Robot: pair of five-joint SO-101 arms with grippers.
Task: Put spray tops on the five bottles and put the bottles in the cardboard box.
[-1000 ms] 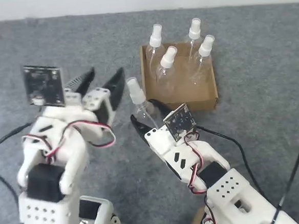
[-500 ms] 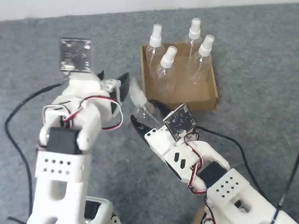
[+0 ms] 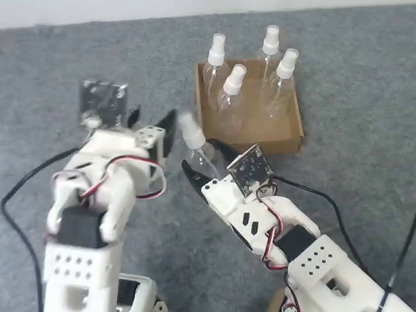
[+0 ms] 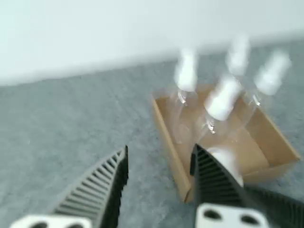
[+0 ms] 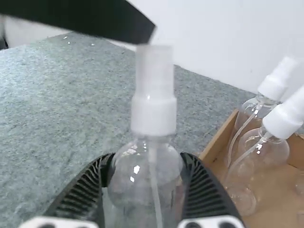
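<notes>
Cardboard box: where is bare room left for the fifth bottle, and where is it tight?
Bare floor runs along the box's near wall, before the four bottles. The carpet right of the box is open. Tight: outside its left wall, where the left gripper and right gripper crowd the fifth bottle.

The desk (image 3: 373, 66) is grey with a fine, speckled, carpet-like weave. The wall (image 3: 183, 0) behind it is plain white. The box (image 3: 279, 145) is brown cardboard, a lighter tan on its floor. The four bottles (image 3: 227, 104) in it are clear and colourless, each with a white top (image 3: 217, 48) and a thin pale tube showing through. The bottle (image 5: 137, 171) in the right claw (image 3: 205, 162) is the same, clear with a white top. The right claw and the left claw (image 4: 159, 159) are black with ribbed inner faces. The arms (image 3: 322, 262) are white with black motor blocks, red, black and white wires (image 3: 133, 161), and dark grey boards (image 3: 252, 168).
</notes>
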